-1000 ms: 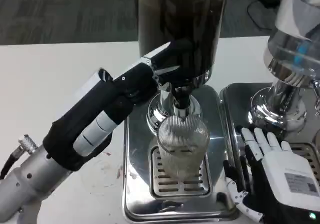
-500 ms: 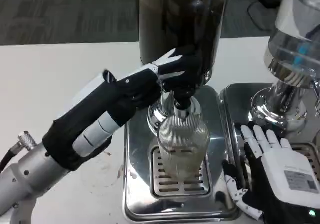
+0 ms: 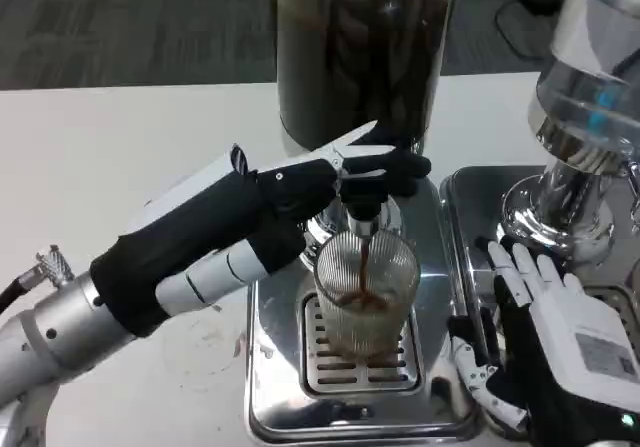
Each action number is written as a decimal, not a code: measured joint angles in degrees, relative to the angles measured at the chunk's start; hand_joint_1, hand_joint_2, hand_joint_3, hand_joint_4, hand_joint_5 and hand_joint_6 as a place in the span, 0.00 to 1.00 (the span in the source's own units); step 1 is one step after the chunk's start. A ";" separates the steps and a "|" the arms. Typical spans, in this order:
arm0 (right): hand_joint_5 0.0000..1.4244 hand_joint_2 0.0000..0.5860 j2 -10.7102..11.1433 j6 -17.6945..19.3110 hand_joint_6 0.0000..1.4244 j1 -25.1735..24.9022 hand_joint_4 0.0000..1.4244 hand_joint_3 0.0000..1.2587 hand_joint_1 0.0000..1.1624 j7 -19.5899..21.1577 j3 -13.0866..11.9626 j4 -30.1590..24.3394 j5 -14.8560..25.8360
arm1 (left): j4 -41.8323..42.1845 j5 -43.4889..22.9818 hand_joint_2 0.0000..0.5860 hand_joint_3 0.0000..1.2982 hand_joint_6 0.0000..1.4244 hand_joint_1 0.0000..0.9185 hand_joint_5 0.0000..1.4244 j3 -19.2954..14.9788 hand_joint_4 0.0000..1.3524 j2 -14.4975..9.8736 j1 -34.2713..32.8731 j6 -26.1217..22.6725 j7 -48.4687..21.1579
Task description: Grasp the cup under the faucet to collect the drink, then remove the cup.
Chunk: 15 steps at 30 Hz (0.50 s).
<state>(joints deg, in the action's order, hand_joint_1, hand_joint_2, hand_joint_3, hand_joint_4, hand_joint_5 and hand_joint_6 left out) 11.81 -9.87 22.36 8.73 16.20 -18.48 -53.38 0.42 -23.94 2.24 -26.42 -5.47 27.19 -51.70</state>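
Reaching in from the lower left of the head view, the left hand [image 3: 330,182] presses its fingers over the faucet [image 3: 365,207] at frame centre, evidently to hold the tap open, since a dark stream falls into the ribbed cup [image 3: 365,292] on the drip tray [image 3: 350,352] directly beneath. The right hand [image 3: 555,342] rests at lower right, fingers spread and empty, just beside the cup, presumably positioned to grasp it after filling.

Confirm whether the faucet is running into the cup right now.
Running: a dark stream drops from the faucet into the ribbed cup, with liquid pooling inside. The left robot hand is at the tap.
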 measured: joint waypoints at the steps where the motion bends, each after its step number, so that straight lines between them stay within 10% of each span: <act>1: 0.00 0.77 -0.75 0.14 0.00 0.01 0.00 0.00 0.38 -0.48 -1.05 -0.22 3.45 | 0.02 0.04 0.30 0.18 0.09 0.00 0.13 0.00 0.00 -0.02 0.01 0.07 0.00; 7: 0.00 0.71 -1.94 3.19 0.00 0.26 0.00 0.00 0.39 -4.26 -6.11 -0.33 19.35 | 0.04 0.18 0.30 0.18 0.09 0.00 0.13 -0.05 0.00 -0.10 0.01 0.26 0.01; 15: 0.00 0.36 -1.89 8.94 0.00 -0.88 0.00 0.00 0.42 -9.53 -7.92 1.09 32.96 | 0.11 0.21 0.31 0.18 0.08 0.00 0.13 -0.05 0.00 -0.09 0.06 0.26 0.02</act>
<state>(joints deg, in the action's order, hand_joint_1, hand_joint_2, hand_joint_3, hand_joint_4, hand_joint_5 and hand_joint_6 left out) 9.92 -0.93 21.48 -0.80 8.29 -17.39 -20.42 0.52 -23.74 2.18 -26.51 -5.41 27.45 -51.68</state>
